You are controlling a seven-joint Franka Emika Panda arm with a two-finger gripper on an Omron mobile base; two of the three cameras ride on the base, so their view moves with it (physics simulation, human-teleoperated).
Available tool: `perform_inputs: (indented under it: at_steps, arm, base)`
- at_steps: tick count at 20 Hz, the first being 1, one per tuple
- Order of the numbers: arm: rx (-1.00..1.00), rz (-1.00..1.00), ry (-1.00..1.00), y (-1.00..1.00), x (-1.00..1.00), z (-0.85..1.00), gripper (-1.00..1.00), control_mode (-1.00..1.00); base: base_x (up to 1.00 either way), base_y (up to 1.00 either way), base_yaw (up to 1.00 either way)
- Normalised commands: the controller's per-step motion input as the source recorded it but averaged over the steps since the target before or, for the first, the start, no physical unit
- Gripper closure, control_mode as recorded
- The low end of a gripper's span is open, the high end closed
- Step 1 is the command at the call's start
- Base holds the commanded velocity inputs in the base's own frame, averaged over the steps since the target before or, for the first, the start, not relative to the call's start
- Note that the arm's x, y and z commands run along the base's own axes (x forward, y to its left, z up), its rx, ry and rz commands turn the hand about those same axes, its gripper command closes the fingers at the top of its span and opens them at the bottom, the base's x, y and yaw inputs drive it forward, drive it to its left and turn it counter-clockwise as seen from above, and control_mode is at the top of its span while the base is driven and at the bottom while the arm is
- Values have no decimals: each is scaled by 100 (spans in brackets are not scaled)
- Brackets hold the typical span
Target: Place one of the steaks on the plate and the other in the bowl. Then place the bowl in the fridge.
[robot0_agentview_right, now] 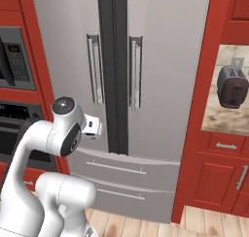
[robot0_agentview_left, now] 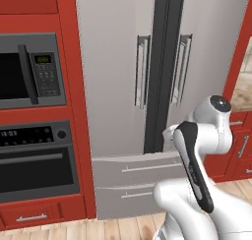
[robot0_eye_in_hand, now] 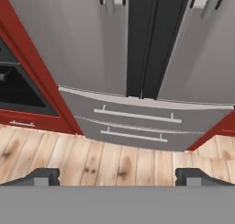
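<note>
The fridge [robot0_agentview_left: 118,86] [robot0_agentview_right: 160,85] [robot0_eye_in_hand: 92,48] is standing tall and grey, with a steel look, between red cabinets. Its two upper doors are sitting shut, meeting at a dark vertical seam, and a long vertical bar handle is running down each door just beside that seam. Below the doors, two wide drawers are lying closed, one above the other, each carrying a slim horizontal handle. Its base is resting on the wooden floor.

The fridge [robot0_agentview_left: 113,72] wears a smooth brushed steel-look finish with satin metal bar handles [robot0_agentview_left: 142,71]. Glossy red cabinets [robot0_agentview_right: 206,110] flank it. The floor [robot0_eye_in_hand: 114,161] is pale knotted wood planking.
</note>
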Motion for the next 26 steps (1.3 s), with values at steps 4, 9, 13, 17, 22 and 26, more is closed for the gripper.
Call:
perform_inputs:
  at_steps: [4, 9, 13, 17, 22, 26]
  arm:
    - [-6, -18, -33, 37, 0, 52, -100, -100]
    - [-4, -9, -28, 15, -2, 54, -100, -100]
    - [0, -4, -13, 0, 0, 45, -100, -100]
    - [0, 0, 0, 0, 5, 33, -100, -100]
    - [0, -1, 0, -5, 1, 31, -100, -100]
    - [0, -9, 0, -45, 0, 21, -100, -100]
  base:
    - [0, 0, 0]
    - [0, 0, 0]
    - [0, 0, 0]
    - [0, 0, 0]
    - [0, 0, 0]
    - [0, 0, 0]
